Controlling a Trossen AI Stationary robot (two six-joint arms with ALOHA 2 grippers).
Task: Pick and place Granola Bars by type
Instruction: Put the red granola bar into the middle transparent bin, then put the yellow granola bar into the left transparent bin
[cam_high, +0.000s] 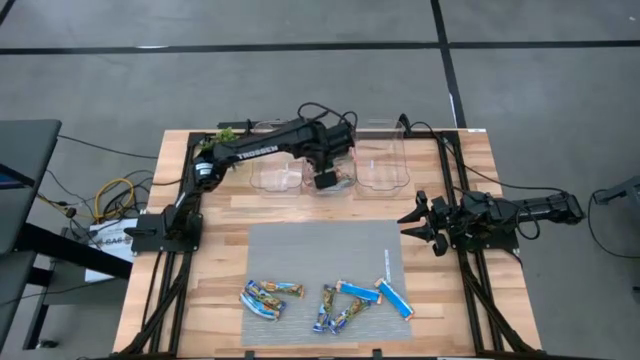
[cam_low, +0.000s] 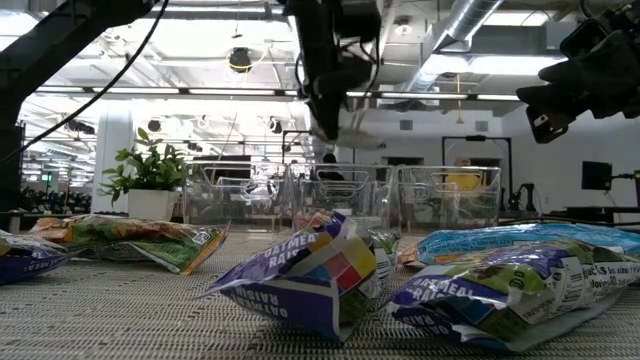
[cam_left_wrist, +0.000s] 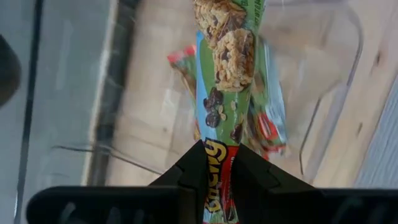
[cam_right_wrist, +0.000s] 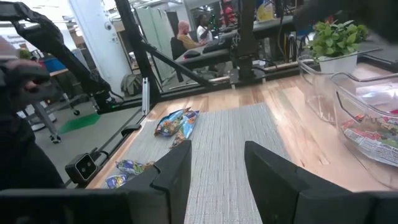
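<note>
- Granola Bars: most of them lie on the grey mat at the near side of the counter, in a loose row of small heaps, some overlapping each other.
- One red-green bar is held by the left gripper, its jaws closed on the wrapper's end, so that the bar hangs down over the middle bin of three clear bins at the far edge.
- In that middle bin at least one more bar of the same kind is lying (a second may be under it, I cannot tell).
- The left bin and the right bin look empty from above.
- My judgement: the sorting is only at its start, because nearly all bars are still on the mat and two types have no bar placed.
- The right gripper waits at the right side of the counter beside the mat, jaws open and holding nothing.
- Room to move: the wood between mat and bins is free; the bin walls are thin and clear, and a potted plant stands at the far left corner.
</note>
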